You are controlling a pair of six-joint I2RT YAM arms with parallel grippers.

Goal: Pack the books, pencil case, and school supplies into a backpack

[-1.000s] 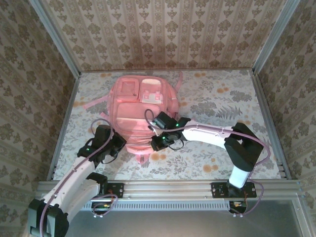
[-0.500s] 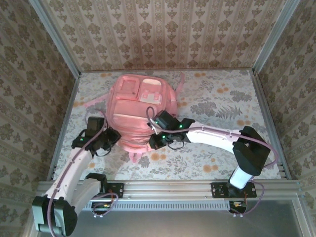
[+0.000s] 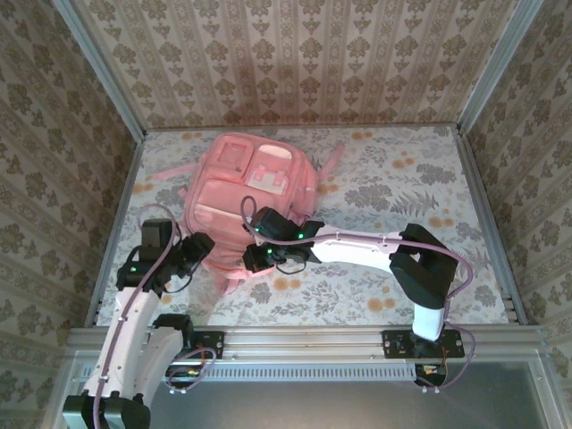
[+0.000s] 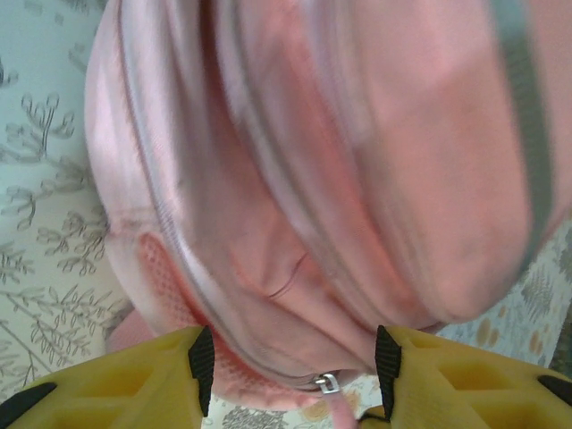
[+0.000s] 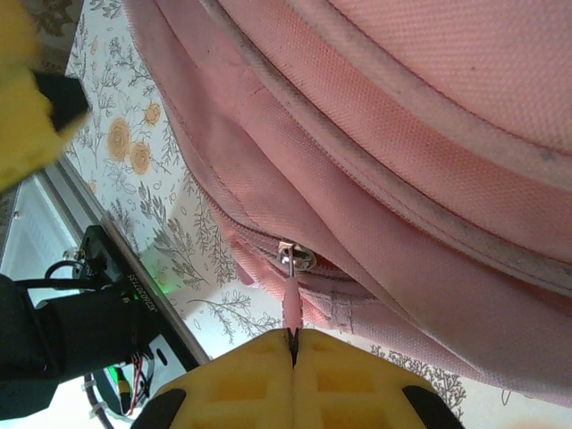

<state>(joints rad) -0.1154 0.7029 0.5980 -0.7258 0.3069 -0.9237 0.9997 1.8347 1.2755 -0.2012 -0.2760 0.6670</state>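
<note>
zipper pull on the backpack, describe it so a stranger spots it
Find the pink backpack on the floral table. At its near edge hangs a thin pink zipper pull on a metal slider. It alone is pinched between the right arm's yellow fingers.

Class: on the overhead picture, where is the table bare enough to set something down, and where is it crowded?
Bare: right half of the table, between the backpack and the right wall; also the far-left corner. Crowded: backpack's near end, where left tool and right tool meet.

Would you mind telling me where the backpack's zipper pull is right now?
The zipper pull is at the backpack's near edge, left of centre in the top view, pinched in the shut right gripper.
</note>
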